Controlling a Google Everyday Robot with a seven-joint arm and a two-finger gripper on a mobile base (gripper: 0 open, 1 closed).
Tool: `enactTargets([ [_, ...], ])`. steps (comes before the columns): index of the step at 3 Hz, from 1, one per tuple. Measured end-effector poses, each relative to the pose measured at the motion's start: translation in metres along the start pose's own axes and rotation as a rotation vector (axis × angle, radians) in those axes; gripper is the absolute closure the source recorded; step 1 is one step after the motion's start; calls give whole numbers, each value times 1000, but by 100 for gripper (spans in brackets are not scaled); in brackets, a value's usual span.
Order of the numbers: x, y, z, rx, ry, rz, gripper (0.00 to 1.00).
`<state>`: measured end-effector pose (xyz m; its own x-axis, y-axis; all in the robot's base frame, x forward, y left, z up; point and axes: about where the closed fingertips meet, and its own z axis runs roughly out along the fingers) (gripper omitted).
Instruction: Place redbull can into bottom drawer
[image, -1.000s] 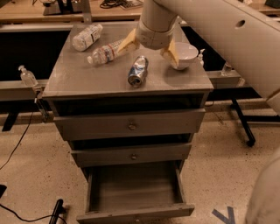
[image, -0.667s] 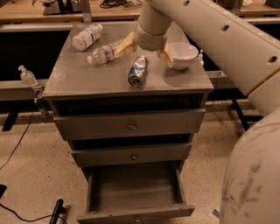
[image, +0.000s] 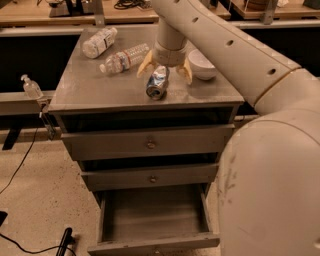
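The redbull can, silver and blue and dented, lies on its side on the grey cabinet top, near the front edge. My gripper hangs right over the can's far end, its two yellowish fingers spread open, one on each side of the can, not closed on it. The bottom drawer is pulled out below and its inside is bare.
Two clear plastic water bottles lie on the cabinet top at the back left. A white bowl stands just right of the gripper. The two upper drawers are shut. A sanitizer bottle stands on a rail at left. My arm fills the right side.
The gripper has come down and forward over the can, its fingers now straddling it. The arm has swung closer to the camera. The can has not moved.
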<state>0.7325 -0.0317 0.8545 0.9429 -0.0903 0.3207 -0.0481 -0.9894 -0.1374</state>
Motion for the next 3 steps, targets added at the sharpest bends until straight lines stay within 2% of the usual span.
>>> enactTargets([
  [1, -1, -3, 19, -28, -33, -2, 38],
  [2, -3, -10, 24, -29, -54, -9, 60],
  [3, -5, -23, 4, 38, -43, -30, 85],
])
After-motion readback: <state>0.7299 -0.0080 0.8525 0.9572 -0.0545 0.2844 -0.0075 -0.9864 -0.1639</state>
